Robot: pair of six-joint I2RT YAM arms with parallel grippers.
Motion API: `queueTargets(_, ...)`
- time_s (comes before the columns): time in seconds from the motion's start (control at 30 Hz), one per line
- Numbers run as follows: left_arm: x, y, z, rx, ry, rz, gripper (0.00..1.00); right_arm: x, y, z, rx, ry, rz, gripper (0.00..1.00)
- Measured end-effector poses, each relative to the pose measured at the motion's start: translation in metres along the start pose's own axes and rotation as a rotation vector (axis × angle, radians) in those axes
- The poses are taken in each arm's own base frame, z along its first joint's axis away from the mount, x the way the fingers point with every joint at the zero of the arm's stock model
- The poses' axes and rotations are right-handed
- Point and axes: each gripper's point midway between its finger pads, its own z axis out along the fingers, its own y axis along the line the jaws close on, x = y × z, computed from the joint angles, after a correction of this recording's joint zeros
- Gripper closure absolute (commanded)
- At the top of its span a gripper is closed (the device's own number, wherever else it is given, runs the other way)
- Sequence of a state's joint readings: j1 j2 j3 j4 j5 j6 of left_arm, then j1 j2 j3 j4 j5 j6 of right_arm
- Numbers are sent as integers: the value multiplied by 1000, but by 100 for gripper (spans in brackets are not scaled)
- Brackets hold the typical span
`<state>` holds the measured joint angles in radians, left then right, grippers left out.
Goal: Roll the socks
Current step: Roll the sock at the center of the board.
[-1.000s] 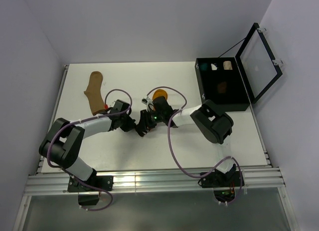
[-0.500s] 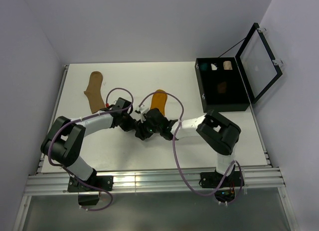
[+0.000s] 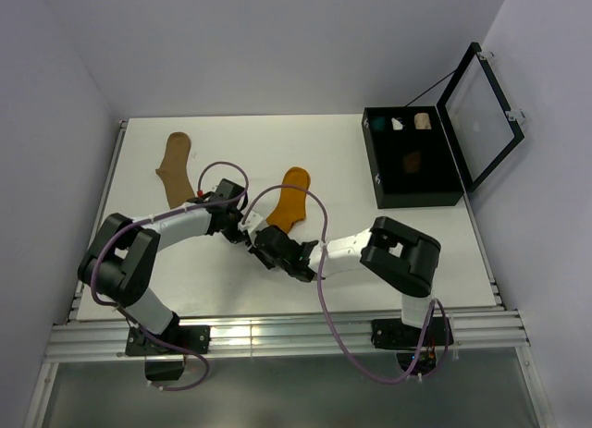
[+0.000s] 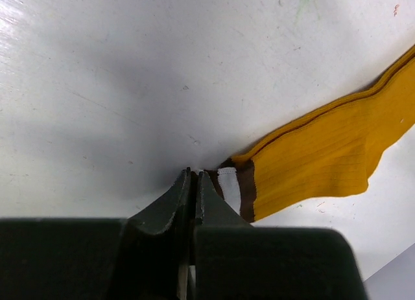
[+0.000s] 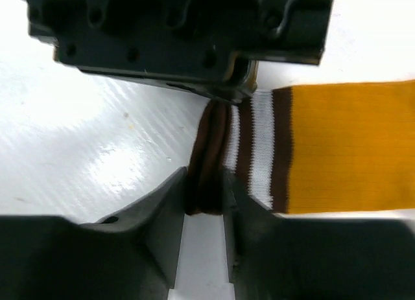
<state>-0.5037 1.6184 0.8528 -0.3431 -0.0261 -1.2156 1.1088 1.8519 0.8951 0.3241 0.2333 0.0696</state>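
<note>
Both at the cuff: right gripper pinches it, left gripper pressed together; mustard sock stretches away beyond

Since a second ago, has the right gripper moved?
Yes. The right gripper, pinching the mustard-orange ribbed sock, drew back toward the near edge, away from the black case.

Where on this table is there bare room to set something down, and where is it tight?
Bare: the far strip between the tan sock and the black case; the table corner between the case and the near edge. Crowded: mid-table, where the left fingers and right fingers pinch the cuff of the mustard sock.
</note>
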Motion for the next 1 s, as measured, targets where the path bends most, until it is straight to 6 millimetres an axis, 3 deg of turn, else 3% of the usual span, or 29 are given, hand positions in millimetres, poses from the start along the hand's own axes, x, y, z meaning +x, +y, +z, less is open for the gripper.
queueTargets(0.03, 0, 0, 0, 0, 0, 0, 100, 2, -2, 0, 14, 2, -5, 84)
queueTargets(0.07, 0, 0, 0, -1, 0, -1, 100, 2, -4, 0, 27, 0, -11, 90)
queueTargets(0.17, -1, 0, 0, -1, 0, -3, 97, 2, -5, 0, 32, -1, -9, 100)
queueTargets(0.37, -3, 0, -2, 11, -11, 6, 79, -1, -4, 3, -64, 2, 73, 100)
queueTargets(0.7, -20, -2, -31, 115, -115, -4, 46, -7, -22, -1, -387, 26, 479, 100)
queueTargets(1.0, -17, 8, -43, 202, -151, -6, 45, -3, -25, 2, -638, 76, 821, 100)
